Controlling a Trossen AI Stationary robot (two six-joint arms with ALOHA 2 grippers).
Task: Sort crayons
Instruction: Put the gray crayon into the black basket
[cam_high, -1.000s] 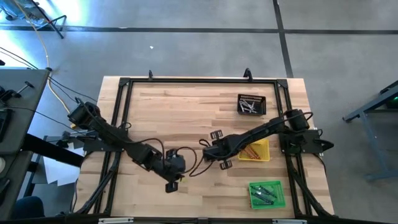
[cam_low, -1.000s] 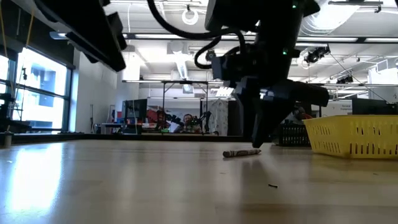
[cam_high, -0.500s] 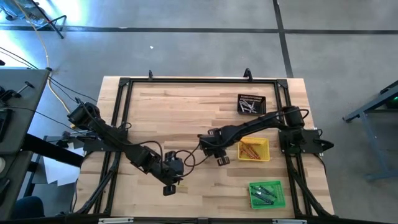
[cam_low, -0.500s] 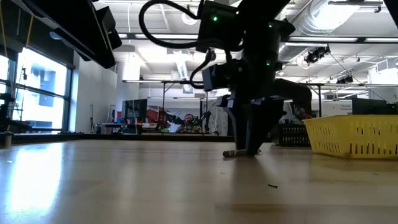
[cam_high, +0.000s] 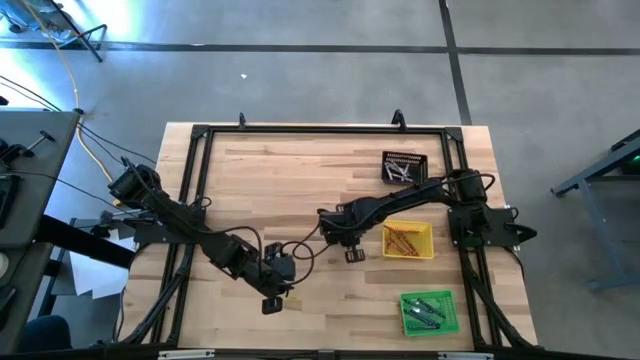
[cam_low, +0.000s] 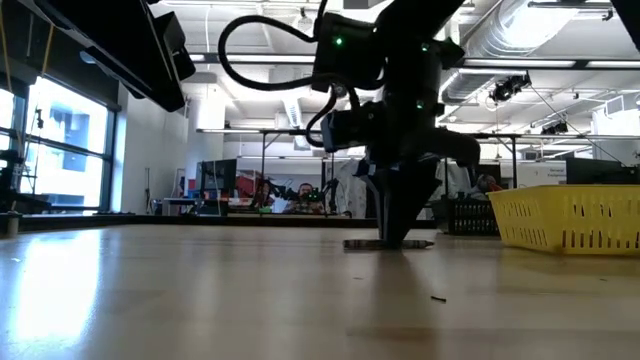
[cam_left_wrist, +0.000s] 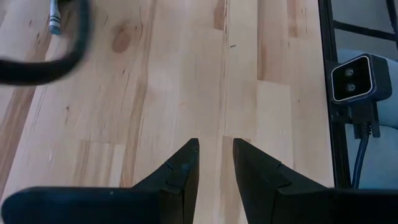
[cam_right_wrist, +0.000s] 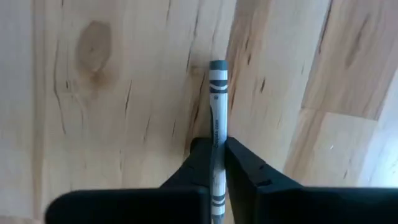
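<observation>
I've got the right gripper (cam_right_wrist: 216, 163) down on the table (cam_high: 280, 180), fingers pinched on a grey crayon (cam_right_wrist: 217, 106). It lies flat on the wood, running straight out between the pads, about half its length sticking out ahead of the fingertips, flat end farthest away. In the low view it shows as a thin dark line at the foot of the gripper.

Handling guess: very light, stiff, thin, paper-wrapped so not too slick, but wax snaps if squeezed hard or levered. Grip sits near the middle, so it should be less likely to pivot and droop on lift.

Left gripper (cam_left_wrist: 215, 163) is parked off to the side, fingers slightly apart, holding nothing. Black tray (cam_high: 404, 167) with the other grey ones is behind the right gripper.
</observation>
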